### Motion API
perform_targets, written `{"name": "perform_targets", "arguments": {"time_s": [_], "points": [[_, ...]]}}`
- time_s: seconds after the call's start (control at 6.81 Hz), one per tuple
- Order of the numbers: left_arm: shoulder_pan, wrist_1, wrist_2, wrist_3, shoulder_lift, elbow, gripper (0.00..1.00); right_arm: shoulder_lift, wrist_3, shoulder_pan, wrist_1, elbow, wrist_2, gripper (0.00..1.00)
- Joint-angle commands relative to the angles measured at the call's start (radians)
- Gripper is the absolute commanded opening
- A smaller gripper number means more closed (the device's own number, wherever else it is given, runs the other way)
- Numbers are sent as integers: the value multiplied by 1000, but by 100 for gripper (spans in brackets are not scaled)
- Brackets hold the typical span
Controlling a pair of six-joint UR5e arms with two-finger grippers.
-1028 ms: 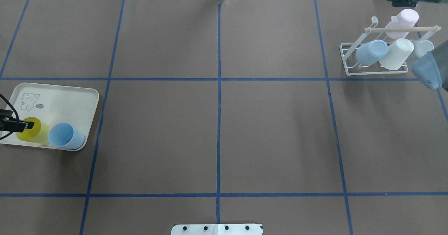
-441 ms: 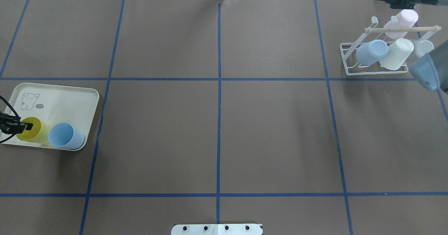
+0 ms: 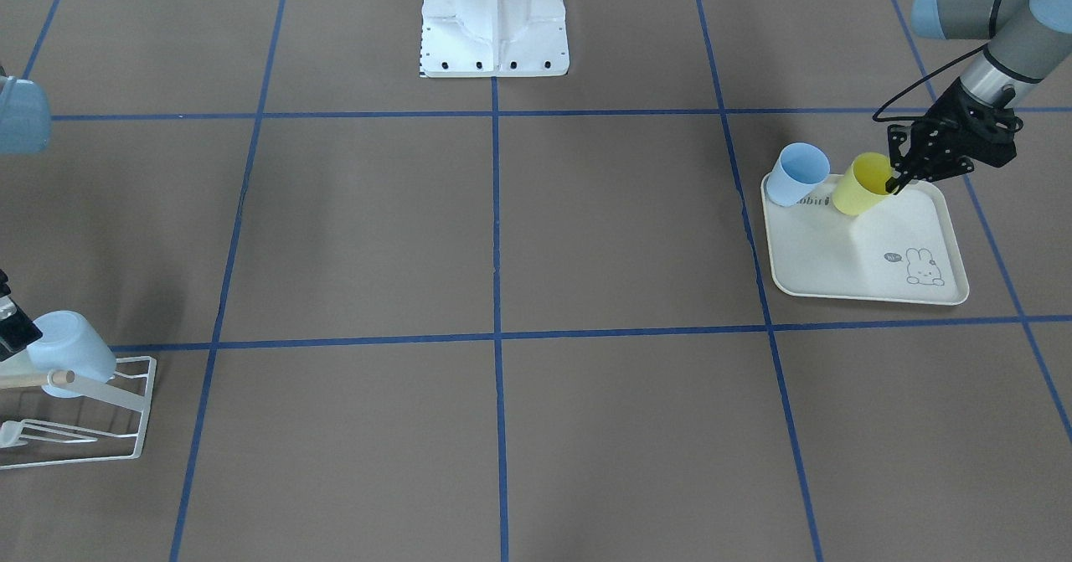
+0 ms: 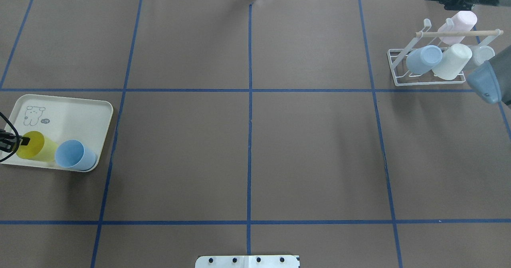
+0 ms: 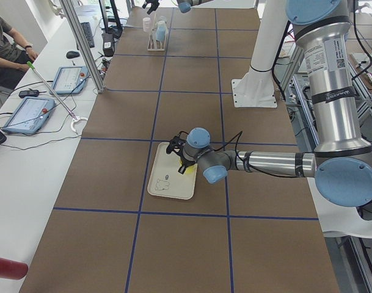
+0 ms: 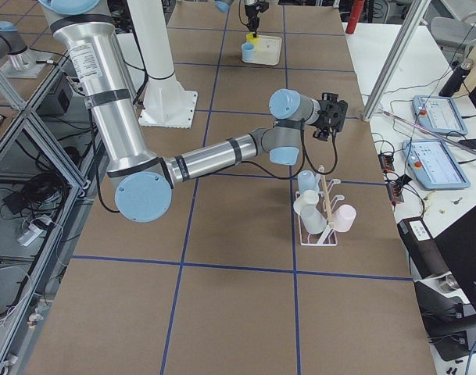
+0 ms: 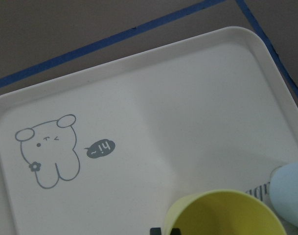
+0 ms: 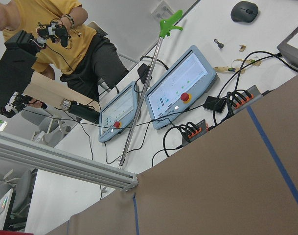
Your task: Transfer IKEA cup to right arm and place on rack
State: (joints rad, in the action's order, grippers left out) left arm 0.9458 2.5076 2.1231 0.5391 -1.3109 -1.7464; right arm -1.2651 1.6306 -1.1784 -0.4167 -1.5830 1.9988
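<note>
Since the earlier overhead frames, the left gripper (image 4: 23, 141) has barely moved near the table's left edge. The yellow plastic cup (image 4: 36, 148) has shifted only slightly on the cream rectangular tray with a printed animal figure (image 4: 72, 108). Its fingers are closed on the cup wall at the rim, one inside the mouth and one outside. In the front-facing view the yellow plastic cup sits at the tray's robot-side end, just beside a pale blue plastic cup (image 3: 796, 175) standing there. It appears raised or slightly tilted, but whether its base is clear of the tray cannot be told. Judgement: the grasp is just being made; lift-out, hand-over and placement are not yet done. The right gripper (image 6: 334, 116) has barely shifted and hangs beyond the small white wire rack with a light wooden dowel (image 4: 429, 82), well apart from the yellow plastic cup. Its fingers are open. The rack already carries a blue, a cream, a pink and a whitish cup. The work surface is a brown paper covering (image 4: 247, 140) divided by blue tape lines, with the white robot pedestal (image 3: 494, 18) at one edge. A white desk alongside the table holds touch panels with red buttons, cables and a mouse, and a person is seated there.
</note>
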Motion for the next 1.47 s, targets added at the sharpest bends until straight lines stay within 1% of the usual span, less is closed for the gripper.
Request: {"name": "perform_targets", "arguments": {"time_s": [0.0, 0.15, 0.29, 0.44, 0.73, 0.88, 1.03, 1.17, 1.32], "points": [[106, -231, 2, -2, 38, -179, 0, 0, 0, 2, -1, -2, 0, 100], [154, -377, -5, -7, 9, -270, 0, 1, 2, 5, -1, -5, -1, 100], [197, -404, -11, -2, -29, -286, 0, 0, 0, 8, 1, -5, -2, 100], [205, -406, -12, 21, -57, -283, 0, 0, 0, 9, -1, -9, -2, 100], [203, -405, -66, 271, -175, -263, 0, 7, 2, 17, 1, -12, -3, 100], [202, -401, -66, 408, -239, -252, 0, 12, 3, 32, 1, -12, -8, 100], [194, -394, -66, 570, -290, -251, 0, 13, 32, 48, 1, -23, -11, 100], [185, -391, -66, 752, -366, -239, 0, 13, 41, 60, 1, -26, -17, 100], [139, -353, -74, 907, -410, -236, 0, 13, 44, 72, 7, -31, -27, 100]]}}
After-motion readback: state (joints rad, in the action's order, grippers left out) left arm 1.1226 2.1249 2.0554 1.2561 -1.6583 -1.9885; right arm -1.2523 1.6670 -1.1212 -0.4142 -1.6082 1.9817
